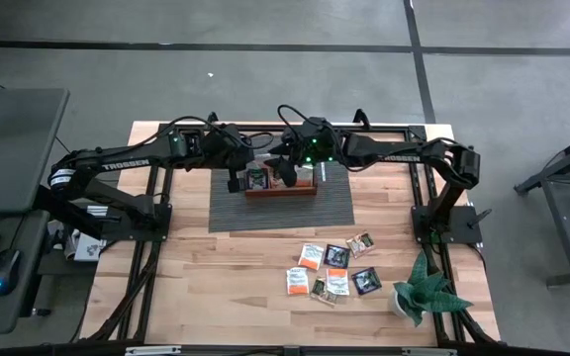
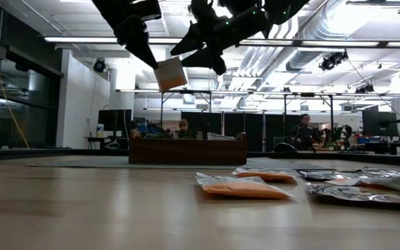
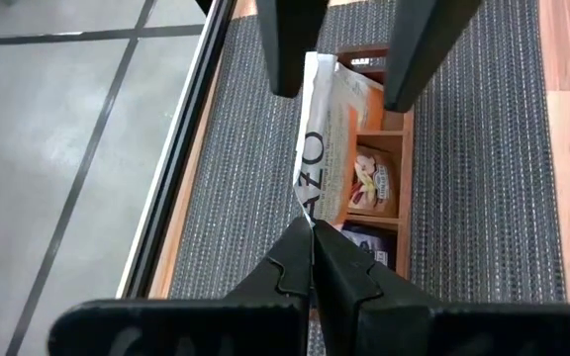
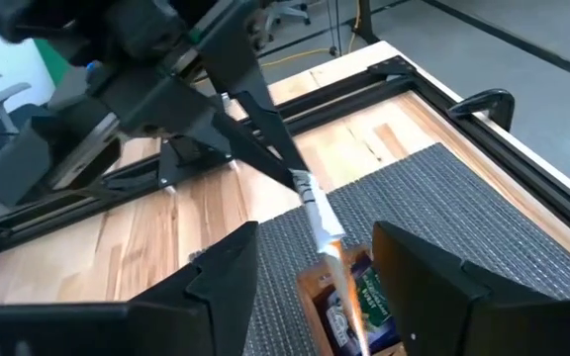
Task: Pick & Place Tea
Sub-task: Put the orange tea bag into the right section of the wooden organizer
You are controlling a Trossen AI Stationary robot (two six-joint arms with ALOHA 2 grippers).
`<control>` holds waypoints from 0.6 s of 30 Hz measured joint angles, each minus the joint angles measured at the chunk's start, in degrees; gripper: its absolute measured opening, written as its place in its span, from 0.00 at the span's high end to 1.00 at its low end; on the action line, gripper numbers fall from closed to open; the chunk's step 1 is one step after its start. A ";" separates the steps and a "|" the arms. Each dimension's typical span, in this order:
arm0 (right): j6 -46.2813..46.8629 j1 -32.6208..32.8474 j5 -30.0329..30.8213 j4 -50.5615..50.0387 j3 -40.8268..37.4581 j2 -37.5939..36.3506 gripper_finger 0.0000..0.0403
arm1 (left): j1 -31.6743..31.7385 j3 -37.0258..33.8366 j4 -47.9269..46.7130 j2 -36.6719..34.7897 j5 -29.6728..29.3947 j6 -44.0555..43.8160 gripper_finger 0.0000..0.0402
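My left gripper [image 3: 312,232] [image 1: 236,182] is shut on an orange-and-white tea sachet [image 3: 330,129] above the brown wooden tray [image 1: 280,188]. In the low view the sachet [image 2: 171,73] hangs clear over the tray [image 2: 186,150]. My right gripper [image 4: 330,287] [image 1: 290,174] is open over the tray, one finger on each side of the sachet [image 4: 321,222]; no touch shows. Other sachets lie in the tray's compartments [image 3: 369,178]. Several more sachets [image 1: 334,267] lie flat on the wood nearer the front. My left gripper pinches the orange-and-white sachet by one corner [image 3: 309,210] between its two fingertips. The fingers [image 4: 265,138] slant down from the table's left side. The sachet hangs below them, lifted clear of the tray, seen edge-on in the right wrist view.
The tray stands on a grey ribbed mat [image 1: 228,213] at the table's far middle. A potted plant [image 1: 422,292] sits at the near right corner. Black frame rails [image 1: 428,213] run along the table's sides. Bare wood [image 1: 216,287] lies at the near left.
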 joint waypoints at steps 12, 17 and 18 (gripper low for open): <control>-0.46 0.00 -0.01 0.01 0.00 0.00 0.86 | 0.00 0.00 0.00 0.00 0.02 -0.38 1.00; -0.70 0.00 -0.02 0.02 -0.01 0.00 0.98 | 0.00 0.00 -0.05 0.00 0.03 -0.43 1.00; -0.91 0.00 -0.02 0.02 0.01 0.00 0.99 | 0.00 0.00 -0.08 0.00 0.04 -0.43 1.00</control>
